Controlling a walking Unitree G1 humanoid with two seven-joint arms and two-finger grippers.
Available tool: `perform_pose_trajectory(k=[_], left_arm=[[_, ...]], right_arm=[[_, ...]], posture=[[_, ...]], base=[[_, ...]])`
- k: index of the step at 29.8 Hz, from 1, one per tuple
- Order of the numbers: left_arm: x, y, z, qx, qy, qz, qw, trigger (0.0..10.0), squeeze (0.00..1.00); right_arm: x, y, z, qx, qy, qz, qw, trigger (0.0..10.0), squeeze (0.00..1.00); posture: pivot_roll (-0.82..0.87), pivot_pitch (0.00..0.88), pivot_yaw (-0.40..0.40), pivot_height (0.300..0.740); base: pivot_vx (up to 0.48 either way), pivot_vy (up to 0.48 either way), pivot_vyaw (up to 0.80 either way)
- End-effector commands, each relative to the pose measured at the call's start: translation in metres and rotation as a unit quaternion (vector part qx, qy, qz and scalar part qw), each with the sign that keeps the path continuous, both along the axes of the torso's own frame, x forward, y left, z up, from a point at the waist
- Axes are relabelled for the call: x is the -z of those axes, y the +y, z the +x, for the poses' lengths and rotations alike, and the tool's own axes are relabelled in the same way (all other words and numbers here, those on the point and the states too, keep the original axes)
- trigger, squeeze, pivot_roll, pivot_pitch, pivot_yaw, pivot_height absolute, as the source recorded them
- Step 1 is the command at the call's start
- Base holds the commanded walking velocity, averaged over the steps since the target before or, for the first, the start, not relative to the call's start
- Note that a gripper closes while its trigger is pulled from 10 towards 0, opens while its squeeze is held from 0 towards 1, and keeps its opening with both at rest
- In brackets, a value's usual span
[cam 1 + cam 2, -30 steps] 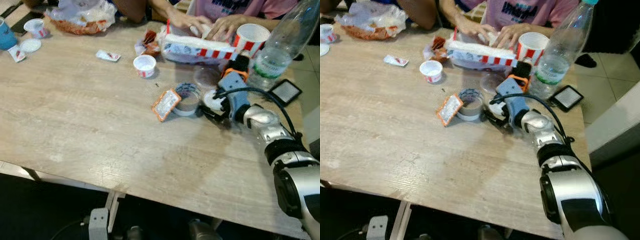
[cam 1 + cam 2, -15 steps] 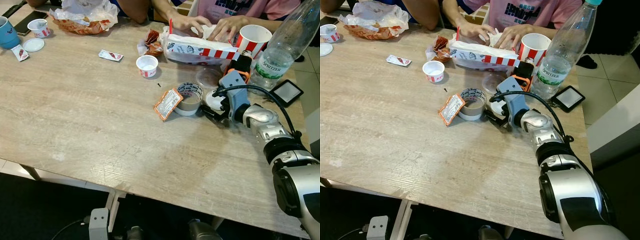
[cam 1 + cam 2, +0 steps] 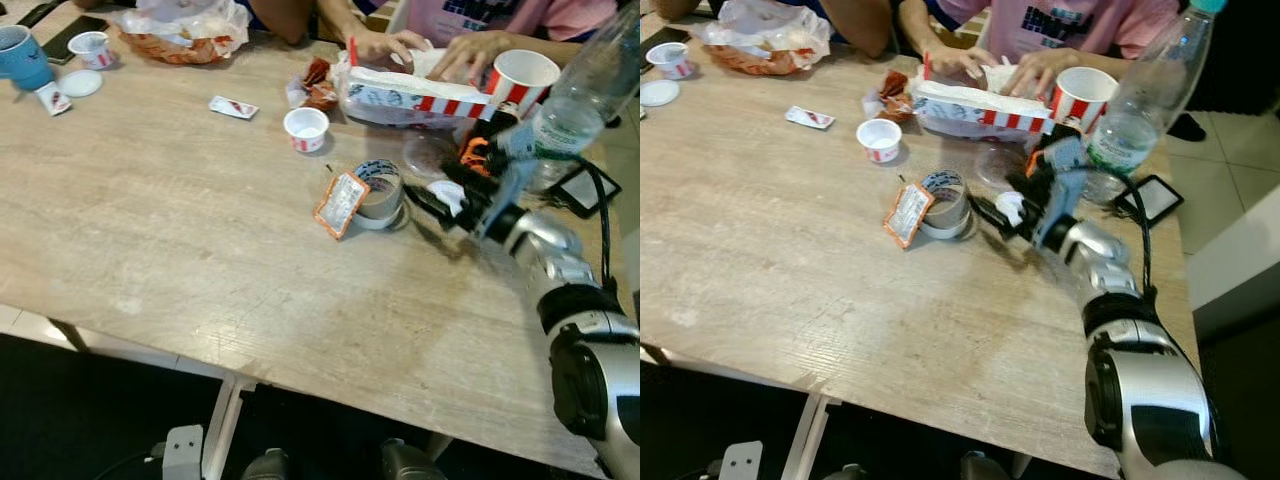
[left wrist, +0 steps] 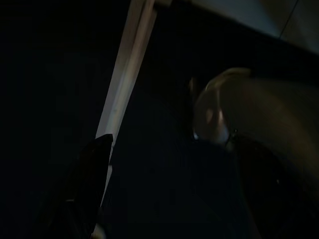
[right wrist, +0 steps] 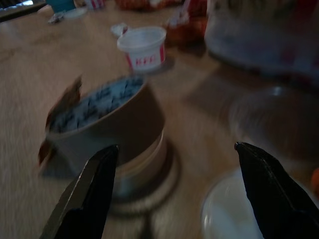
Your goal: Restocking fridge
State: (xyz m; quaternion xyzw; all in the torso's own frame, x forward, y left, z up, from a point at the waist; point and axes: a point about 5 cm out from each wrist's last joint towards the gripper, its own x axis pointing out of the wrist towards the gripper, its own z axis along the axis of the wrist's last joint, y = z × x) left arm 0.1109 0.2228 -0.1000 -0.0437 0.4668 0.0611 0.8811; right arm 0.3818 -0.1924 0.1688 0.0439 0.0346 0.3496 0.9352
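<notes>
On the wooden table (image 3: 180, 250), my right gripper (image 3: 438, 192) is open just to the right of a roll of brown tape (image 3: 378, 193). A small flat packet (image 3: 340, 204) with an orange edge leans on the tape. In the right wrist view the tape (image 5: 112, 129) stands ahead of the gripper (image 5: 174, 148), nearer one finger (image 5: 92, 184), with nothing held. A small white lid (image 3: 447, 193) lies under the gripper. The left wrist view is very dark, and its black finger (image 4: 84, 189) hangs beside a pale table leg (image 4: 127, 74).
Behind the gripper are a clear plastic lid (image 3: 428, 152), a red-and-white striped box (image 3: 410, 92) under a person's hands (image 3: 385, 45), a paper cup (image 3: 524, 75) and a water bottle (image 3: 580, 95). A small white cup (image 3: 306, 128), a sachet (image 3: 233, 106) and a blue mug (image 3: 22, 55) sit further left.
The camera has shifted a little. My right wrist has lifted and swung to the right, and it shows blurred. The tape and the packet lie where they were.
</notes>
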Motion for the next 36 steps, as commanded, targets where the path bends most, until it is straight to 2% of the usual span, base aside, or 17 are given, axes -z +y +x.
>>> perform_pose_trajectory(k=[1,6,14,23,29,35,36], left_arm=[[0.005,0.002,-0.018,0.005,0.034,0.001,0.999,10.0,0.0],[0.008,-0.003,-0.022,0.011,0.046,-0.005,0.999,10.0,0.0],[0.007,-0.01,-0.013,0.023,0.039,-0.022,0.999,10.0,0.0],[0.004,-0.005,-0.005,0.028,0.034,-0.011,0.999,10.0,0.0],[0.004,-0.008,-0.001,0.027,0.03,-0.018,0.999,10.0,0.0],[0.004,-0.009,-0.001,0.039,0.034,-0.018,0.999,10.0,0.0],[0.004,-0.009,-0.001,0.04,0.036,-0.017,0.998,10.0,0.0]], right_arm=[[0.0,-0.009,-0.004,-0.001,-0.007,0.0,1.0,10.0,0.0],[0.004,-0.017,-0.008,0.009,-0.007,0.004,1.0,10.0,0.0],[-0.002,-0.024,-0.011,0.004,-0.023,0.035,0.999,10.0,0.0],[-0.001,-0.019,-0.013,-0.006,-0.029,0.042,0.999,10.0,0.0],[0.002,-0.014,-0.015,-0.029,-0.025,0.027,0.999,10.0,0.0],[0.006,-0.007,-0.016,-0.045,-0.022,-0.01,0.999,10.0,0.0],[0.01,-0.003,-0.016,-0.046,-0.018,-0.03,0.998,10.0,0.0]], posture=[[-0.02,0.192,-0.016,0.74],[-0.03,0.181,-0.015,0.74],[-0.03,0.168,-0.012,0.74],[-0.04,0.155,-0.006,0.74],[-0.04,0.146,-0.004,0.74],[-0.04,0.14,-0.004,0.74],[-0.05,0.138,-0.004,0.74]], base=[[0.0,0.0,0.0],[0.0,0.0,0.0],[0.0,0.0,0.0],[0.0,-0.472,0.0],[0.0,0.0,0.0],[0.0,0.0,0.0],[0.0,0.0,0.0]])
